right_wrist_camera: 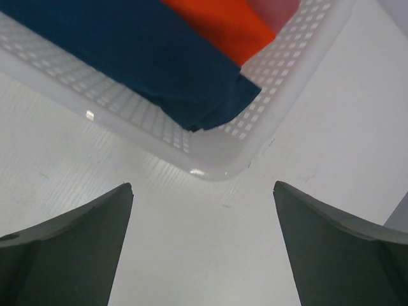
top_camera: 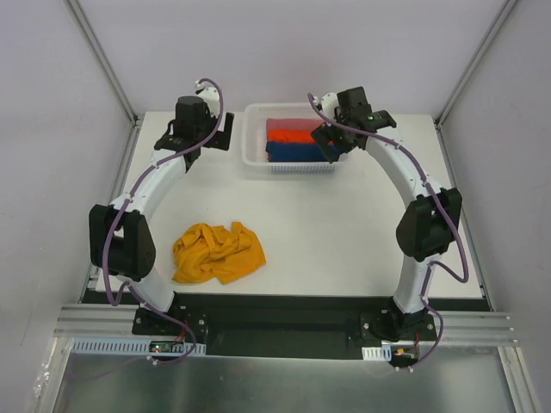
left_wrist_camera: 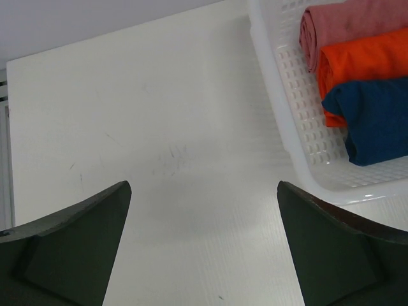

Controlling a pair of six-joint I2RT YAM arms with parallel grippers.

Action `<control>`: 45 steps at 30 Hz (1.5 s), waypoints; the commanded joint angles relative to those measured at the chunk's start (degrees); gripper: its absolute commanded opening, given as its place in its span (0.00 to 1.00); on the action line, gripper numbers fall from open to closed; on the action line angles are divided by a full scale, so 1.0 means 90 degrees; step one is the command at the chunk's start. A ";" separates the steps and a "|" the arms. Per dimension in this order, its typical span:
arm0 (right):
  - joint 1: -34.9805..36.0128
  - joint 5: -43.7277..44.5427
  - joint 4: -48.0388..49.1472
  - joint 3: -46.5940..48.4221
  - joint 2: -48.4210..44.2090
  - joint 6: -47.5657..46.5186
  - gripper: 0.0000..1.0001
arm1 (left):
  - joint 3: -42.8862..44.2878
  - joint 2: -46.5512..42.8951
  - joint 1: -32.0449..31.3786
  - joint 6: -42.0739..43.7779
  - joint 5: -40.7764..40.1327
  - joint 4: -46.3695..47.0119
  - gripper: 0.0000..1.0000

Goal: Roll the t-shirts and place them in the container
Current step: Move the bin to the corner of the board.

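A mustard-orange t-shirt (top_camera: 217, 252) lies crumpled on the table near the front left. Three rolled t-shirts lie in the white mesh basket (top_camera: 255, 155) at the back: a pinkish one (left_wrist_camera: 357, 22), a red-orange one (left_wrist_camera: 366, 57) and a dark blue one (left_wrist_camera: 379, 118). The dark blue one (right_wrist_camera: 140, 51) and the red-orange one (right_wrist_camera: 223, 22) also show in the right wrist view. My left gripper (left_wrist_camera: 204, 242) is open and empty over bare table left of the basket. My right gripper (right_wrist_camera: 203, 242) is open and empty just off the basket's near right corner.
The basket's rim (right_wrist_camera: 217, 167) lies close ahead of my right fingers. Metal frame posts (top_camera: 103, 60) and grey walls bound the table at the back and sides. The table's left edge (left_wrist_camera: 7, 127) shows in the left wrist view.
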 commanded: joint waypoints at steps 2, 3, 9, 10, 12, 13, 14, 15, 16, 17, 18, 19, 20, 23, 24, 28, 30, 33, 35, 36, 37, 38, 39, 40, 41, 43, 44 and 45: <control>0.0024 0.0071 -0.0001 0.1227 0.0377 0.0270 0.96 | 0.0084 0.0011 -0.0033 0.0074 0.0221 -0.0142 0.99; 0.0024 0.0091 0.0057 0.1344 0.0426 0.0299 0.96 | 0.0064 0.0020 -0.0033 0.0083 0.0231 -0.0152 0.99; 0.0014 0.0140 0.0506 0.2222 0.1293 0.0795 0.99 | -0.0044 -0.0097 -0.0023 0.0132 0.0426 -0.0200 0.99; 0.0004 0.0082 0.0719 0.2456 0.1431 0.0894 0.90 | -0.0044 -0.0107 -0.0033 0.0094 0.0455 -0.0200 0.99; -0.0054 -0.0064 0.1071 0.2420 0.1569 0.0973 0.47 | -0.0053 -0.0107 -0.0033 0.0054 0.0600 -0.0220 0.99; -0.0083 -0.0239 0.1315 0.2361 0.1685 0.0983 0.32 | -0.0073 -0.0126 -0.0043 -0.0023 0.0611 -0.0230 0.98; -0.0113 -0.0202 0.1385 0.2361 0.1754 0.1050 0.08 | -0.0102 -0.0155 -0.0043 -0.0063 0.0631 -0.0230 0.98; -0.0181 -0.0125 0.1424 0.2399 0.1832 0.1157 0.01 | -0.0122 -0.0184 -0.0043 -0.0092 0.0747 -0.0249 0.99; -0.0239 -0.0153 0.1425 0.2419 0.1968 0.1294 0.01 | -0.0141 -0.0233 -0.0043 -0.0102 0.0826 -0.0269 0.99; -0.0288 -0.0221 0.1425 0.2419 0.2037 0.1324 0.01 | -0.0170 -0.0263 -0.0043 -0.0092 0.0913 -0.0279 0.98; -0.0366 -0.0241 0.1434 0.2400 0.2086 0.1344 0.01 | -0.0190 -0.0282 -0.0043 -0.0102 0.0953 -0.0317 0.98; -0.0396 -0.0261 0.1425 0.2380 0.2174 0.1315 0.01 | -0.0209 -0.0302 -0.0053 -0.0102 0.0982 -0.0327 0.98; -0.0425 -0.0212 0.1415 0.2332 0.2223 0.1286 0.01 | -0.0239 -0.0321 -0.0053 -0.0112 0.0973 -0.0337 0.98; -0.0552 0.0110 0.1434 0.2205 0.2369 0.1227 0.01 | -0.0317 -0.0341 -0.0082 -0.0102 0.0973 -0.0366 0.98; -0.0640 0.0188 0.1434 0.2146 0.2409 0.1198 0.01 | -0.0327 -0.0351 -0.0092 -0.0112 0.0973 -0.0376 0.98; -0.0767 0.1065 0.1590 0.2029 0.2565 0.0837 0.01 | -0.0385 -0.0351 -0.0111 -0.0073 0.0983 -0.0396 0.98; -0.0865 0.1485 0.1765 0.1922 0.2614 0.0622 0.01 | -0.0376 -0.0322 -0.0111 -0.0034 0.0963 -0.0396 0.98; -0.1031 0.1614 0.1835 0.1834 0.2624 0.0485 0.01 | -0.0346 -0.0253 -0.0111 0.0005 0.0934 -0.0396 0.98; -0.1157 0.1711 0.1874 0.1824 0.2595 0.0455 0.01 | -0.0317 -0.0234 -0.0111 -0.0004 0.0924 -0.0396 0.98; -0.1197 0.1644 0.1884 0.1804 0.2517 0.0455 0.01 | -0.0317 -0.0214 -0.0111 -0.0004 0.0934 -0.0396 0.98; -0.1226 0.1615 0.1874 0.1785 0.2468 0.0426 0.01 | -0.0317 -0.0204 -0.0111 -0.0004 0.0934 -0.0386 0.98; -0.1246 0.1624 0.1903 0.1784 0.2439 0.0397 0.01 | -0.0307 -0.0185 -0.0111 -0.0004 0.0934 -0.0396 0.98; -0.1246 0.1634 0.1923 0.1775 0.2390 0.0387 0.01 | -0.0317 -0.0175 -0.0111 -0.0004 0.0924 -0.0386 0.98; -0.1236 0.1566 0.1923 0.1784 0.2293 0.0435 0.01 | -0.0317 -0.0156 -0.0111 -0.0004 0.0934 -0.0396 0.98; -0.1236 0.1401 0.1884 0.1804 0.2205 0.0484 0.02 | -0.0317 -0.0136 -0.0111 -0.0014 0.0914 -0.0396 0.98; -0.1197 0.0796 0.1806 0.1794 0.1923 0.0679 0.08 | -0.0307 -0.0126 -0.0111 -0.0053 0.0943 -0.0396 0.98; -0.1149 0.0581 0.1767 0.1785 0.1853 0.0728 0.08 | -0.0317 -0.0116 -0.0111 -0.0044 0.0934 -0.0396 0.98; -0.1110 0.0202 0.1680 0.1804 0.1775 0.0748 0.07 | -0.0317 -0.0107 -0.0111 -0.0053 0.0943 -0.0396 0.98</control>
